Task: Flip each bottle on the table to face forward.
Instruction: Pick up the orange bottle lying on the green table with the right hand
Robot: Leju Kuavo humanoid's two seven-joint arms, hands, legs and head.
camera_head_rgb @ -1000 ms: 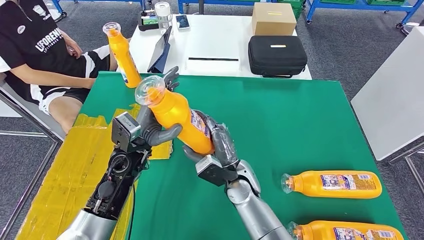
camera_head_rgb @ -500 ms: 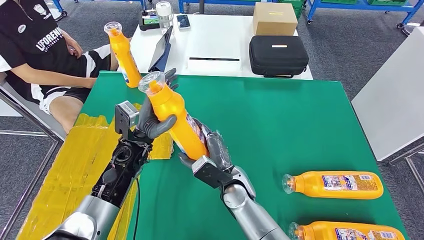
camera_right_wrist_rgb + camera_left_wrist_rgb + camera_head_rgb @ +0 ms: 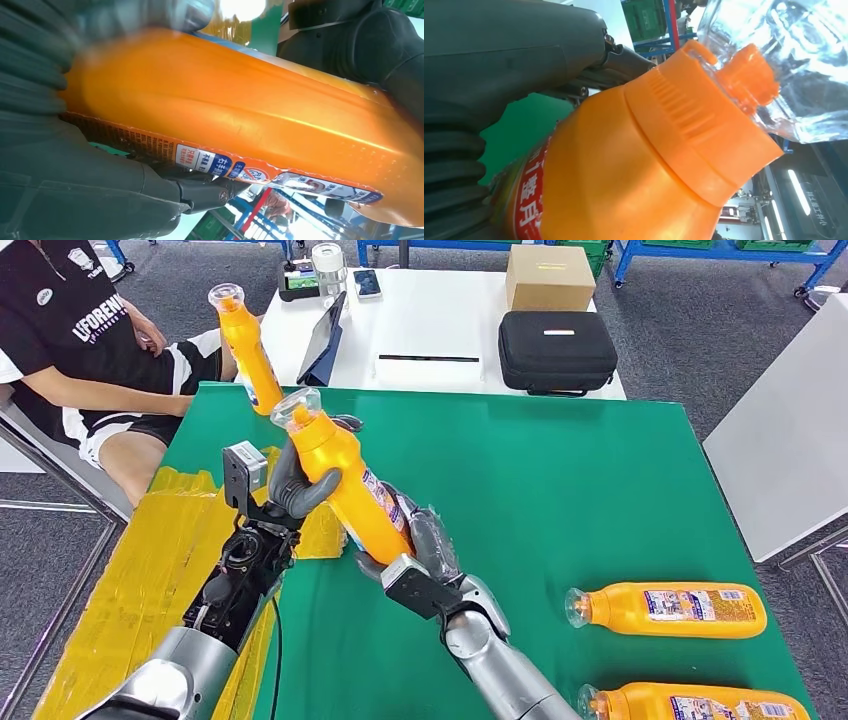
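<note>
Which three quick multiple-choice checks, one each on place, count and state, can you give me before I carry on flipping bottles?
1. Where is the standing bottle?
A. table's far left corner
B. beside the black case
C. on the floor

2. How many bottles lie flat at the table's near right?
A. none
B. two
C. four

3. How is the held bottle carried?
A. left hand alone
B. right hand alone
C. both hands

Answers:
1 A, it stands there near the seated person.
2 B, one and another.
3 C, left hand near the neck, right hand at the base.
</note>
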